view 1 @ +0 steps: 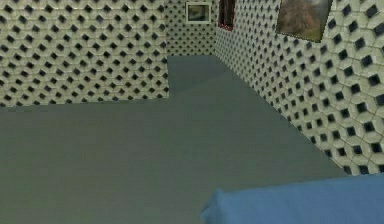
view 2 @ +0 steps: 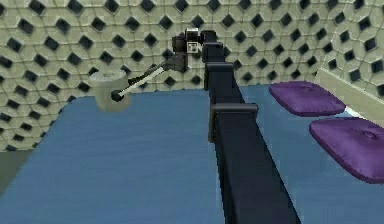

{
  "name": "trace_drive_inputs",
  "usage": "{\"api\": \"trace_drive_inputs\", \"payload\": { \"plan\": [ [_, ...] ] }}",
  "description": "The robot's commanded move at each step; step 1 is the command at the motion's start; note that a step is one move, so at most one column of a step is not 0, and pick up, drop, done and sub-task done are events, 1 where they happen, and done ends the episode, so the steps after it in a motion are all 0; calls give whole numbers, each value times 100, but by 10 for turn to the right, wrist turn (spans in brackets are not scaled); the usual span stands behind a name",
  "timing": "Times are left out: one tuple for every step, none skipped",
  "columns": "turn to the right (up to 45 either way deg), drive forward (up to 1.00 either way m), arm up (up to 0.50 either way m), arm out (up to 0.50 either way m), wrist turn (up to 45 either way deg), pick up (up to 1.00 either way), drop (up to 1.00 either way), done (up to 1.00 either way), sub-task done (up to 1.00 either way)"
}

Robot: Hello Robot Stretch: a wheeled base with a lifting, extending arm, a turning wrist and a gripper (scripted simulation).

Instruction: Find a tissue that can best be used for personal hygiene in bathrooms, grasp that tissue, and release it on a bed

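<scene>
In the arm side view, a white toilet-paper roll (view 2: 106, 90) hangs at the far end of my gripper (view 2: 124, 92), above the far left part of a blue bed (view 2: 120, 160). The gripper holds the roll, whose lower edge seems clear of the blanket. Thin fingers (view 2: 148, 76) slope down from the dark gripper body (view 2: 180, 52) to the roll. The dark arm bar (view 2: 235, 130) stretches out over the bed from the bottom edge. A corner of the blue bed (view 1: 300, 204) also shows at the forward view's bottom right.
Two purple pillows (view 2: 310, 97) (view 2: 350, 133) lie at the bed's right end. A patterned tile wall (view 2: 60, 40) stands behind the bed. Ahead, grey-blue floor (view 1: 140, 140) runs between patterned walls into a passage, with framed pictures (view 1: 303, 16) (view 1: 198, 12) on the walls.
</scene>
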Motion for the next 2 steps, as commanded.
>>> {"api": "trace_drive_inputs", "payload": {
  "plan": [
    [0, 0, 0, 0, 450, 0, 0, 0, 0],
    [0, 0, 0, 0, 450, 0, 0, 0, 0]
  ]
}}
